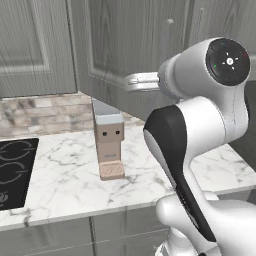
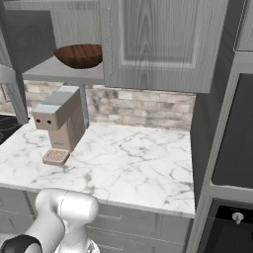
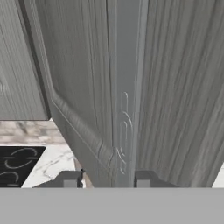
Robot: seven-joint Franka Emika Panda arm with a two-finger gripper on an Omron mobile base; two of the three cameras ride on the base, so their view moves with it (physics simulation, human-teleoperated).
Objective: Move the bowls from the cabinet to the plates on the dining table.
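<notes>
A coffee machine (image 2: pixel 59 123) stands on the marble bench (image 2: pixel 128 158). The brown bowl (image 2: pixel 79 55) sits in the cabinet (image 2: pixel 163 44), in plain view past its open door. The pincer (image 3: pixel 107 179) straddles the door's edge, its grip unclear.

We list a grey cabinet door (image 1: pixel 125 50) swung open above the marble counter (image 1: pixel 65 170), a beige coffee machine (image 1: pixel 109 145) standing there, a black hob (image 1: pixel 15 170) at left, the white arm (image 1: pixel 200 150) at right.

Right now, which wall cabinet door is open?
The door the gripper is at, above the coffee machine: it's swung out from the cabinet, exposing the brown bowl. The doors on either side sit shut.
</notes>
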